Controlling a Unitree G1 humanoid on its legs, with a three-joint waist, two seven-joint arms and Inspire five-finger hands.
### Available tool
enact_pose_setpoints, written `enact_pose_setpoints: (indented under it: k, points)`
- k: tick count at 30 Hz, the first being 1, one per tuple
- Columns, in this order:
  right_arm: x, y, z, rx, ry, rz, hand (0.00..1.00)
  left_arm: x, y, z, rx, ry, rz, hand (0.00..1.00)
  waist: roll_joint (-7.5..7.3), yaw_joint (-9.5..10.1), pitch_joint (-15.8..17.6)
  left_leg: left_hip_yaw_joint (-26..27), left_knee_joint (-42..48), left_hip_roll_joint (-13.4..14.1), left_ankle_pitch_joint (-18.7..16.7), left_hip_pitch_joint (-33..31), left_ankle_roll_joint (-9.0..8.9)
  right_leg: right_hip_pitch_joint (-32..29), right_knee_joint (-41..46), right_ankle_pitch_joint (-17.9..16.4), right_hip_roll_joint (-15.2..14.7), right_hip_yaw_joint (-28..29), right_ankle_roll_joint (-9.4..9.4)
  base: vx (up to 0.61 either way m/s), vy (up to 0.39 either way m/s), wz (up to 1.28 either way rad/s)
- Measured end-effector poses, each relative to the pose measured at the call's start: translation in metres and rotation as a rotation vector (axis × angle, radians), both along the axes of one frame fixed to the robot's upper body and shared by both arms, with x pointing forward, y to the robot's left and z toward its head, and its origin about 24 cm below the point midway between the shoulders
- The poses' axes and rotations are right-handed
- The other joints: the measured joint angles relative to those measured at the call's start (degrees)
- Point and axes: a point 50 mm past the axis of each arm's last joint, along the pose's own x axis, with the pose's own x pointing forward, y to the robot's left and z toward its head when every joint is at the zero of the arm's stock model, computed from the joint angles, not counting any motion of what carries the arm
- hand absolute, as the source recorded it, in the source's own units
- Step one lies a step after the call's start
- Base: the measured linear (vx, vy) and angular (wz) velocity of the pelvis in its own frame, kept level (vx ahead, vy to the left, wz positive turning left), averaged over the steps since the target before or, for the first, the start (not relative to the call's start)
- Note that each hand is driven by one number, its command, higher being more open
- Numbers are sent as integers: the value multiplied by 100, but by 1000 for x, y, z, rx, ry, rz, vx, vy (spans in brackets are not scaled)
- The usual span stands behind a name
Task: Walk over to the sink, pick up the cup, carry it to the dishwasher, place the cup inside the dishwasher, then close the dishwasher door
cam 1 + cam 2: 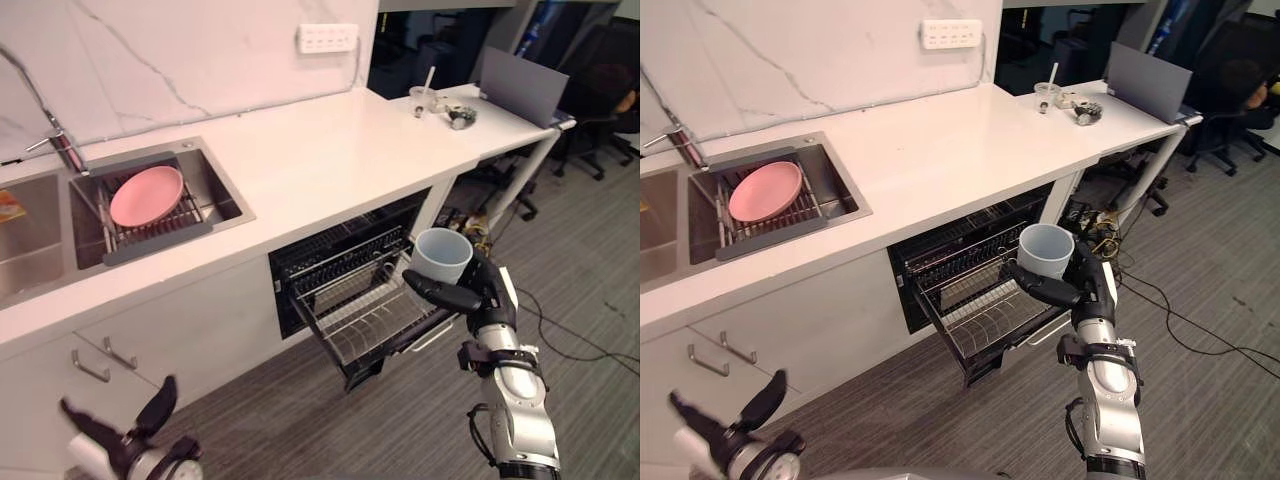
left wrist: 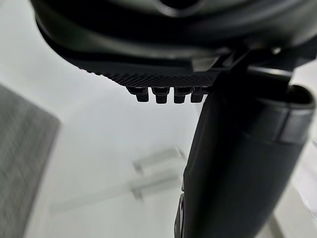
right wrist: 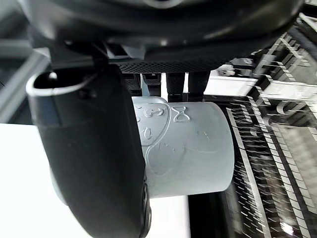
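Cup (image 1: pixel 443 254) was upright, clasped in the right hand (image 1: pixel 478 290) near the rack's (image 1: pixel 372 322) right edge. Placing step: it probably needed lowering in. Left hand (image 1: pixel 135 432) hung spread.

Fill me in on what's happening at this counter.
The robot's right hand is curled round a pale blue cup, holding it upright just above the pulled-out rack of the open dishwasher under the counter. The cup is not yet set down. The left hand hangs open and empty, low by the cabinet drawers. A pink plate sits on a drainer in the sink.
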Motion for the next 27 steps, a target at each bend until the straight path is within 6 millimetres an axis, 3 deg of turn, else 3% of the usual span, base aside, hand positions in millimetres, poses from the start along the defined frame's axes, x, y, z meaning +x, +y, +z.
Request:
enact_pose_setpoints:
  k: [6, 9, 13, 17, 19, 24, 27]
  points:
    - [4, -7, -38, -48, 209, -3, 0, -18, -6, -22, -132, 87, -67, 100, -36, 215, -22, -401, -188, -110, 262, -88, 18, 33, 1, -20, -98, -324, 28, -44, -9, 36]
    - [14, -9, -60, -68, 350, 21, 0, -19, -17, -42, -290, 166, -283, 100, -46, 281, -14, -585, -217, -166, 375, -156, 16, 37, 16, -55, -145, -465, 77, -76, -21, 30]
    - [28, -14, -75, -101, 479, 42, 0, -5, -33, -48, -402, 162, -554, 100, -71, 438, 240, -815, -311, -160, 530, -316, -43, -63, 139, -95, -155, -685, 72, -106, -23, 37]
    - [72, -21, -51, -125, 464, 18, 0, 24, -29, -44, -438, 90, -683, 100, -59, 540, 837, -806, -306, -92, 769, -923, -35, -594, 291, -134, -125, -864, -4, -117, 1, 28]
    - [87, -31, -34, -153, 440, -15, 0, 38, -22, -38, -433, 41, -718, 100, -78, 759, 1189, -850, -285, -70, 885, -1076, -99, -721, 300, -23, -87, -904, -79, -40, -11, 20]
    - [112, -34, -2, -152, 355, -35, 0, 52, -23, -33, -433, -13, -757, 100, -95, 965, 1669, -978, -221, -141, 979, -1328, -63, -900, 300, 21, -166, -926, -67, 59, 0, 17]
    - [120, -33, 9, -157, 328, -31, 0, 61, -30, -32, -434, -24, -796, 100, -103, 976, 1800, -1041, -154, -198, 976, -1452, -60, -929, 301, 35, -215, -906, -64, 14, 31, 22]
